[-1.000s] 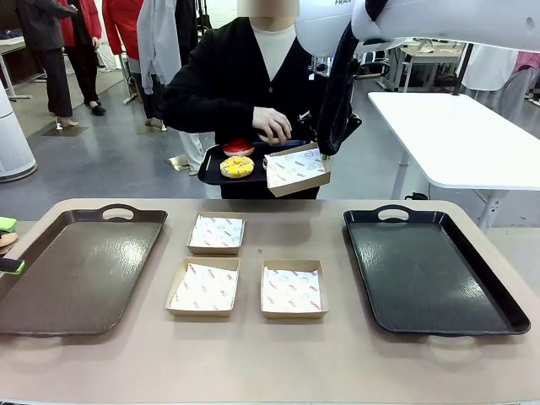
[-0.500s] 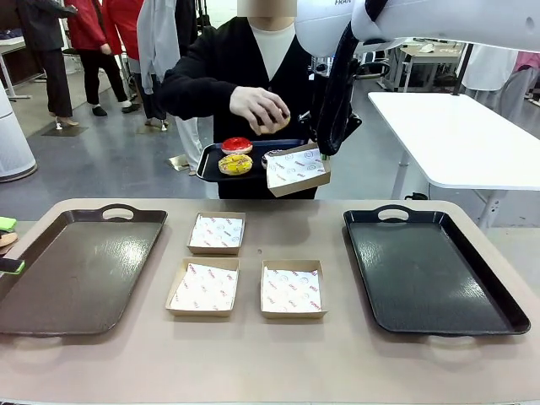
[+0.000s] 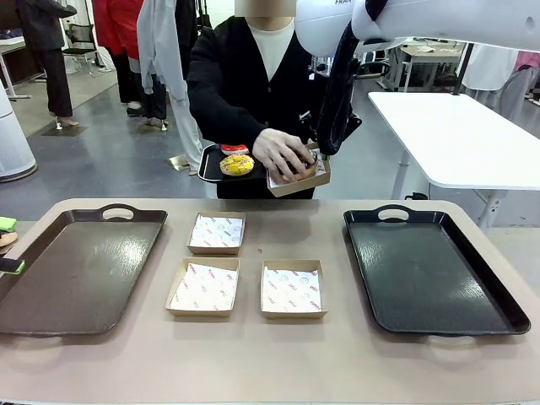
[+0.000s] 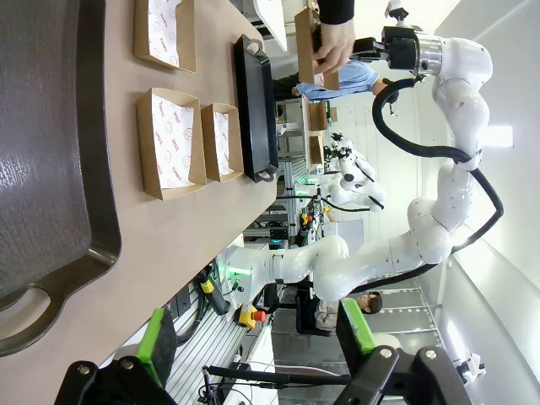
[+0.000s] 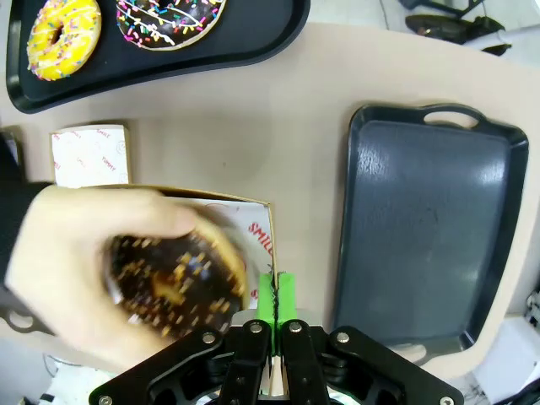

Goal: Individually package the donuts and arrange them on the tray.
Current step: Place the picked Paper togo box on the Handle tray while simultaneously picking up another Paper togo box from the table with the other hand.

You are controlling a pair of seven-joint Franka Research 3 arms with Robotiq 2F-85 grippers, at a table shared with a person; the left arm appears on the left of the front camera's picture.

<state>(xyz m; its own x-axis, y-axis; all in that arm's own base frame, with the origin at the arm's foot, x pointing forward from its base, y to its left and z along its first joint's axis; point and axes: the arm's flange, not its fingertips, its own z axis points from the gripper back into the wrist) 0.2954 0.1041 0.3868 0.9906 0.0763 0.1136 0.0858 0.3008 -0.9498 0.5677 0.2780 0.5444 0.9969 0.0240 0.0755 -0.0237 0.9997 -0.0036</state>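
the person's hand (image 5: 76, 245) had lowered the chocolate donut (image 5: 173, 283) into the box (image 5: 257, 226) my right jaws clamped; 1 donut nearly packaged. left jaws stood apart.

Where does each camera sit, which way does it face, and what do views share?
Front view: fixed between the arms, facing across the table at the person; the right arm crosses the top.
Left wrist view: rolled sideways, looking along the table past the open left gripper toward the right arm.
Right wrist view: looks down past the right gripper, shut on the held box, at a hand holding a chocolate donut.
Shared: front and right wrist show that hand, box, black tray.
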